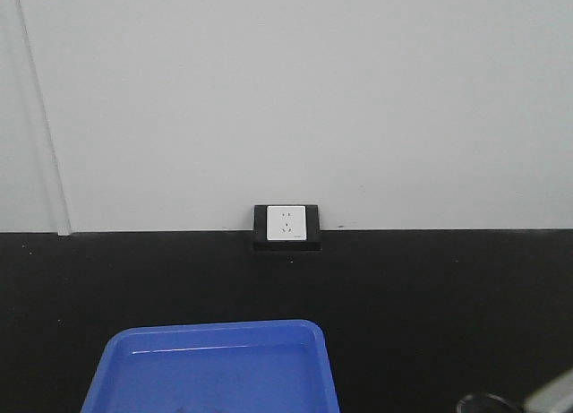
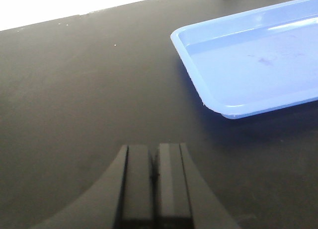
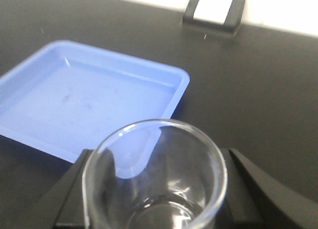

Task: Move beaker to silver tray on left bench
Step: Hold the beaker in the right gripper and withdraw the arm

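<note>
The beaker [image 3: 158, 189], small and of clear glass with a pouring lip, stands upright between the two black fingers of my right gripper [image 3: 156, 162], which is shut on it. Its rim [image 1: 488, 402] also peeks in at the bottom right of the front view, beside a blurred grey part of the right arm [image 1: 553, 393]. My left gripper [image 2: 154, 147] hangs shut and empty over the black bench top, left of the blue tray [image 2: 191, 70]. The silver tray is out of view.
The blue plastic tray [image 1: 215, 327] lies empty on the black bench [image 1: 430, 305], just left of and beyond the held beaker [image 3: 179, 79]. A white wall socket in a black frame [image 1: 286, 226] sits at the back edge below the pale wall.
</note>
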Motion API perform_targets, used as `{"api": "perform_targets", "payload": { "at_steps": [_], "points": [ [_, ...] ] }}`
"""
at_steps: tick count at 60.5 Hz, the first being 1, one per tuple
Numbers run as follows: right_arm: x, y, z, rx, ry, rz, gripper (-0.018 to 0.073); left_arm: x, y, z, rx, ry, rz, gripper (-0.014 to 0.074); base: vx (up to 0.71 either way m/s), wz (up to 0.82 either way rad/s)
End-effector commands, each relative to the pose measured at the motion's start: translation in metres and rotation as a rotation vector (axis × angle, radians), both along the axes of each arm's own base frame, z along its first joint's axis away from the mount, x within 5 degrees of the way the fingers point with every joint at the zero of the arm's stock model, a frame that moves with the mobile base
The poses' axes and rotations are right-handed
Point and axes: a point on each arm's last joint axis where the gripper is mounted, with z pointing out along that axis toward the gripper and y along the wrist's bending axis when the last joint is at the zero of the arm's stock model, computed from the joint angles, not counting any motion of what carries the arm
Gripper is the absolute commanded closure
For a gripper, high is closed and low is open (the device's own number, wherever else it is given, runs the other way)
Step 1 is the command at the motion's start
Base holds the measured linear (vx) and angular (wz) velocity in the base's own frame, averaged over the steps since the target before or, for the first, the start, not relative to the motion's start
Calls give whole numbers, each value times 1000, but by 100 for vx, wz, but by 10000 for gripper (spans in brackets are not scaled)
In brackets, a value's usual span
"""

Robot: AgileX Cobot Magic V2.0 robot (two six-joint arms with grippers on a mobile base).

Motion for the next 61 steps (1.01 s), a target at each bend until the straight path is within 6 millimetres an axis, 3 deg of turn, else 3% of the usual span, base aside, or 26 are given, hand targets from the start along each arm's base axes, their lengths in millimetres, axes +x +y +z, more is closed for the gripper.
{"api": "perform_targets", "payload": {
  "at_steps": [1,23,61],
  "points": [
    [-17,-8,11,36,-150,55,571,2,-1,1,-4,-69,-12,595,0,0],
    [-9,-34,14,42,-200,-128,571,2,-1,1,-4,-69,-12,595,0,0],
    [-8,-36,12,36,-195,-144,571,2,-1,1,-4,-69,-12,595,0,0]
  ]
}}
